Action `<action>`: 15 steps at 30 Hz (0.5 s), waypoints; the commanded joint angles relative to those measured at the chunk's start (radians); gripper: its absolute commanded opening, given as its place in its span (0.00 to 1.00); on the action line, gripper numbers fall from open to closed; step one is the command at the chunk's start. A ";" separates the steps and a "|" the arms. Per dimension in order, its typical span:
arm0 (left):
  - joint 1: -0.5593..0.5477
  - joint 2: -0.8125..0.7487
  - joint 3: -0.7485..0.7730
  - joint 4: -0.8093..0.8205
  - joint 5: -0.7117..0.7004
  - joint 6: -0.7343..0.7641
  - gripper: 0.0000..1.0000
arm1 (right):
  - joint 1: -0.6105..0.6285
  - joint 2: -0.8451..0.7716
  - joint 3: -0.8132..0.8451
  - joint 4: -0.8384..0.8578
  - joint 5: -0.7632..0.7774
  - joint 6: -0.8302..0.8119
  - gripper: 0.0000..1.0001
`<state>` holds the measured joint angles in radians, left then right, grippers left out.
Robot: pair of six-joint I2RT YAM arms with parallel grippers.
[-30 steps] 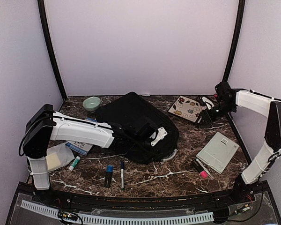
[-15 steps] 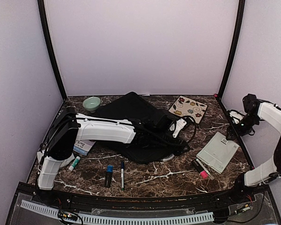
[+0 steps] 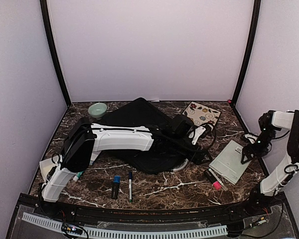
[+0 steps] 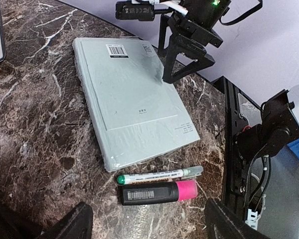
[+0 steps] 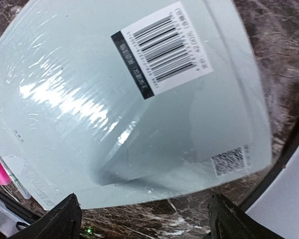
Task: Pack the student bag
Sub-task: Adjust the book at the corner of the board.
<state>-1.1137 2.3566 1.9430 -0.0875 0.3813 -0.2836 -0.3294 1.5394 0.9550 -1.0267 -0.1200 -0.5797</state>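
Right gripper (image 3: 250,153), released, swung over one pale book (image 3: 232,162) — left gripper (image 4: 148,221) released too.

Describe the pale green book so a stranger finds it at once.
Start at the black backpack and look right, toward the near right corner of the table. A flat pale green book lies there, shrink-wrapped, with a barcode label; its neighbours are thin pens and a flower-patterned notebook.

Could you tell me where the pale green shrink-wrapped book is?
Top view: the pale green book lies flat on the marble table's right side, beneath the right gripper, a pink-tipped black highlighter beside it.
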 commanded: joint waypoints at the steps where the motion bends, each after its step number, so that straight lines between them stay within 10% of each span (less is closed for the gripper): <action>1: 0.004 0.004 0.057 -0.062 0.035 -0.035 0.80 | 0.001 0.045 0.026 -0.044 -0.082 -0.015 0.85; 15: 0.030 -0.009 -0.043 -0.120 -0.061 -0.082 0.75 | 0.290 0.347 0.306 0.120 -0.245 0.173 0.72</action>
<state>-1.0908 2.3768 1.9591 -0.1894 0.3809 -0.3386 -0.1352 1.7725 1.1503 -1.0294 -0.2256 -0.4892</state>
